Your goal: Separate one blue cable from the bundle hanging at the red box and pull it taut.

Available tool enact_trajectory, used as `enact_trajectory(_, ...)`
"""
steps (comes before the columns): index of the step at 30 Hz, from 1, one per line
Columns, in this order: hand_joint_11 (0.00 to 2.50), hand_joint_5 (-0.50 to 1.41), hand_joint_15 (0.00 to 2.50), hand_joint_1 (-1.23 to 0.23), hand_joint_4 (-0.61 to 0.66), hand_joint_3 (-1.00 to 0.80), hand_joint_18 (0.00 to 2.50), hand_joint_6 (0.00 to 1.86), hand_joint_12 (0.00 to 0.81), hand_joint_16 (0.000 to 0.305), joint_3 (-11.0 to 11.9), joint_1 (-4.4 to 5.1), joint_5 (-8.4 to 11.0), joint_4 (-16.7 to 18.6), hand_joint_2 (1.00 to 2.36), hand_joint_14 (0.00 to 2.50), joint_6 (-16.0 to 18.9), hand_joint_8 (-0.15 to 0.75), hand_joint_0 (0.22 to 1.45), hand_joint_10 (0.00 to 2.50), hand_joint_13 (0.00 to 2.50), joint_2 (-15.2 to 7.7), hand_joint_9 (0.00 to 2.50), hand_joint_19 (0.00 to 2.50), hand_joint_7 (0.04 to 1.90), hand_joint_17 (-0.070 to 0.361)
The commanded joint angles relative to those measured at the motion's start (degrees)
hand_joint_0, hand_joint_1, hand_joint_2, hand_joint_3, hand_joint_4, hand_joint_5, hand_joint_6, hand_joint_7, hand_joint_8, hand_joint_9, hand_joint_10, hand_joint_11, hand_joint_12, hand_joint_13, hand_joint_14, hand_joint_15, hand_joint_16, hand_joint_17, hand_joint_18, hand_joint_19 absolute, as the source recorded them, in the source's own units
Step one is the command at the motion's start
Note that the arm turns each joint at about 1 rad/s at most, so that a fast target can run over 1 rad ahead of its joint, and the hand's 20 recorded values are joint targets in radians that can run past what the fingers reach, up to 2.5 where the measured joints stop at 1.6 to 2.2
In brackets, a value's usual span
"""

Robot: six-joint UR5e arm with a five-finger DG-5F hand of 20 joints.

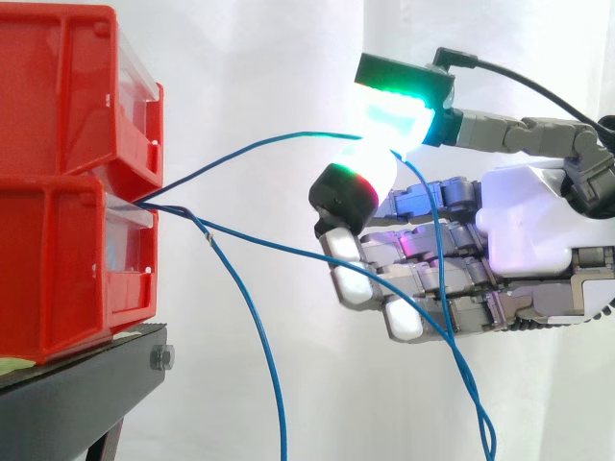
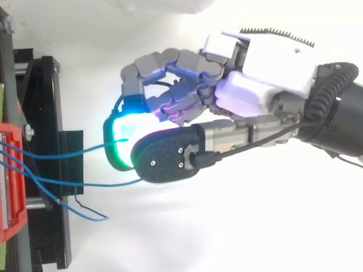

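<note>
Several thin blue cables come out of the gap between two stacked red bins (image 1: 58,259) at the left. One blue cable (image 1: 259,146) rises in a slight bow from the bins to my hand (image 1: 524,226). The hand is shut on it, with the green-glowing thumb pad (image 1: 394,115) pinching it against a white and red fingertip (image 1: 360,182). In the top view the same cable (image 2: 81,153) runs from the bins (image 2: 7,178) into the green glow of the hand (image 2: 245,89). Past the pinch, the cable's tail drops across the palm.
Two other blue cables (image 1: 269,365) hang loose from the bins; one of them crosses in front of the curled lower fingers. The bins stand on a black stand (image 1: 86,379). A white curtain hangs behind.
</note>
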Motion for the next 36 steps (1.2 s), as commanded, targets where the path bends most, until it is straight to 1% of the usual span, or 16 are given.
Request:
enact_trajectory(1, 1.13, -0.12, 0.8, -0.74, 0.04, -0.02, 0.94, 0.86, 0.375, 0.043, -0.02, 0.25, 0.61, -0.35, 1.02, 0.02, 1.87, 0.373, 0.6, 0.01, 0.99, 0.04, 0.93, 0.47, 1.33, 0.096)
enact_trajectory(3, 1.18, -0.12, 0.85, -0.74, 0.04, -0.02, 0.95, 0.86, 0.381, 0.043, -0.11, 0.25, 0.61, -0.53, 1.02, 0.02, 2.04, 0.376, 0.6, 0.01, 1.02, 0.04, 0.95, 0.48, 1.32, 0.097)
enact_trajectory(7, 1.24, -0.12, 0.86, -0.74, 0.04, -0.03, 0.95, 0.86, 0.386, 0.045, -0.02, 0.25, 0.61, -1.23, 1.02, 0.02, 3.97, 0.373, 0.6, 0.01, 1.02, 0.04, 1.03, 0.47, 1.32, 0.101)
enact_trajectory(11, 1.47, -0.13, 0.9, -0.74, 0.05, -0.04, 0.94, 0.86, 0.389, 0.046, -0.02, 0.25, 0.53, -2.02, 1.02, 0.02, 5.91, 0.365, 0.61, 0.01, 1.05, -0.04, 1.23, 0.47, 1.32, 0.103)
enact_trajectory(18, 1.43, -0.13, 0.98, -0.73, 0.05, -0.05, 0.93, 0.86, 0.394, 0.046, -0.11, 0.33, 0.61, -2.2, 1.02, 0.02, 6.44, 0.358, 0.61, 0.01, 1.1, -0.04, 1.19, 0.48, 1.32, 0.103)
enact_trajectory(24, 1.46, -0.13, 1.2, -0.73, 0.05, -0.06, 0.92, 0.86, 0.399, 0.046, -0.11, 0.33, 0.79, -2.2, 1.02, 0.02, 6.35, 0.36, 0.61, 0.01, 1.19, -0.04, 1.19, 0.51, 1.31, 0.104)
enact_trajectory(26, 1.52, -0.13, 1.37, -0.73, 0.06, -0.06, 0.96, 0.86, 0.395, 0.048, -0.11, 0.33, 0.7, -2.2, 1.02, 0.01, 6.35, 0.354, 0.61, 0.01, 1.26, -0.66, 1.2, 0.58, 1.31, 0.108)
enact_trajectory(27, 1.52, -0.13, 1.37, -0.73, 0.06, -0.06, 0.96, 0.86, 0.395, 0.048, -0.11, 0.33, 0.61, -2.2, 1.02, 0.01, 6.44, 0.354, 0.61, 0.01, 1.26, -0.75, 1.2, 0.58, 1.31, 0.108)
enact_trajectory(28, 1.53, -0.13, 1.46, -0.73, 0.05, -0.06, 0.98, 0.86, 0.392, 0.049, -0.11, 0.16, 0.53, -2.37, 1.02, 0.01, 6.26, 0.35, 0.61, 0.01, 1.28, -0.83, 1.19, 0.63, 1.31, 0.111)
enact_trajectory(29, 1.57, -0.13, 1.56, -0.73, 0.05, -0.06, 1.01, 0.86, 0.389, 0.05, -0.11, 0.07, 0.53, -2.73, 1.02, 0.0, 6.26, 0.356, 0.61, 0.01, 1.29, -1.27, 1.19, 0.68, 1.31, 0.113)
enact_trajectory(30, 1.58, -0.13, 1.59, -0.73, 0.05, -0.06, 1.02, 0.86, 0.388, 0.051, -0.11, -0.02, 0.35, -3.61, 1.02, 0.0, 6.17, 0.354, 0.61, 0.01, 1.29, -1.98, 1.19, 0.7, 1.31, 0.114)
enact_trajectory(31, 1.59, -0.13, 1.63, -0.73, 0.05, -0.06, 1.03, 0.86, 0.39, 0.051, -0.11, -0.02, 0.35, -3.87, 1.02, 0.06, 6.08, 0.35, 0.61, 0.01, 1.29, -1.98, 1.19, 0.72, 1.3, 0.114)
enact_trajectory(33, 1.62, -0.13, 1.61, -0.73, 0.06, -0.07, 1.06, 0.86, 0.389, 0.052, -0.11, 0.25, 0.44, -4.48, 1.02, 0.32, 5.12, 0.348, 0.62, 0.01, 1.24, -1.98, 1.19, 0.77, 1.3, 0.116)
enact_trajectory(34, 1.65, -0.13, 1.63, -0.73, 0.05, -0.07, 1.09, 0.86, 0.385, 0.052, -0.11, 0.25, 0.44, -4.75, 1.02, 0.37, 4.59, 0.345, 0.62, 0.0, 1.22, -1.89, 1.18, 0.81, 1.3, 0.117)
enact_trajectory(35, 1.69, -0.13, 1.6, -0.73, 0.05, -0.07, 1.12, 0.86, 0.387, 0.051, -0.02, 0.25, 0.44, -5.19, 1.02, 0.61, 3.36, 0.343, 0.62, 0.11, 1.17, -1.89, 1.17, 0.9, 1.3, 0.116)
enact_trajectory(36, 1.68, -0.13, 1.55, -0.73, 0.05, -0.07, 1.16, 0.86, 0.39, 0.051, -0.02, 0.25, 0.18, -5.45, 1.02, 0.8, 2.92, 0.341, 0.62, 0.15, 1.14, -1.89, 1.17, 0.96, 1.3, 0.115)
